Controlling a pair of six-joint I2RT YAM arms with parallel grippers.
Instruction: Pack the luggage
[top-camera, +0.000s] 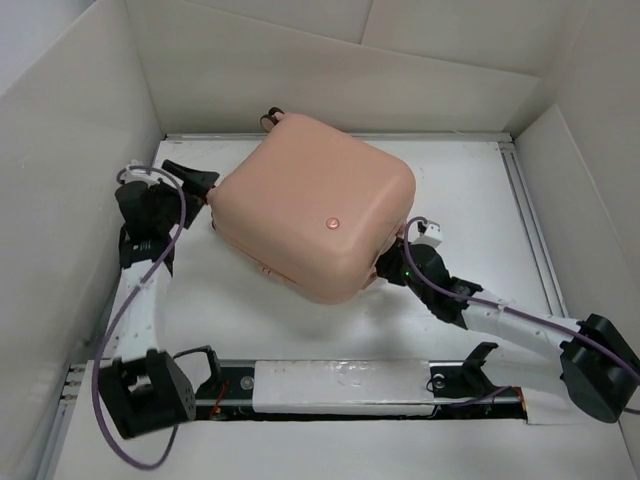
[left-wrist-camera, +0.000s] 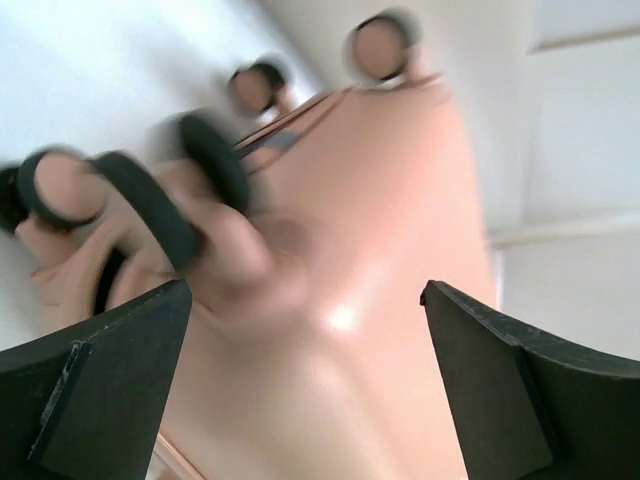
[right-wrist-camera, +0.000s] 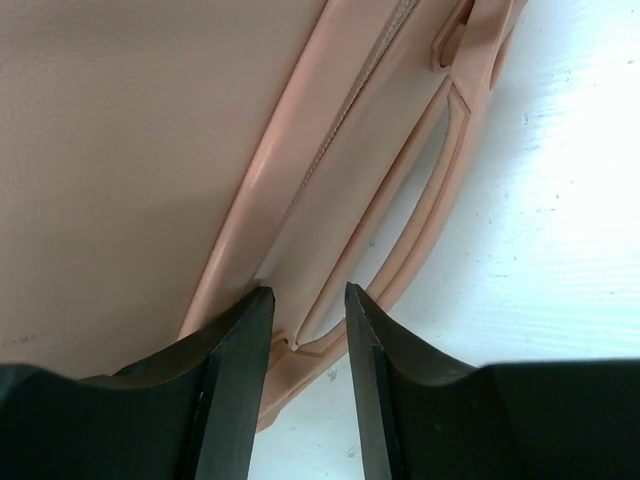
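From above, one luggage (top-camera: 315, 205) is lying closed on the white table (top-camera: 470, 200), toward the back and turned cornerwise. Its peach-pink hard shell is showing rounded corners. Two arms are flanking it: the left gripper (top-camera: 200, 185) at its left corner, the right gripper (top-camera: 388, 265) at its near right edge.

In the left wrist view, two black fingers (left-wrist-camera: 100, 390) are standing wide apart with the pink shell between them. Black-and-pink caster wheels (left-wrist-camera: 380, 47) are showing, too blurred to count surely.

In the right wrist view, two fingers (right-wrist-camera: 240, 380) are standing slightly apart at the shell's rim beside one pink handle (right-wrist-camera: 437, 200).
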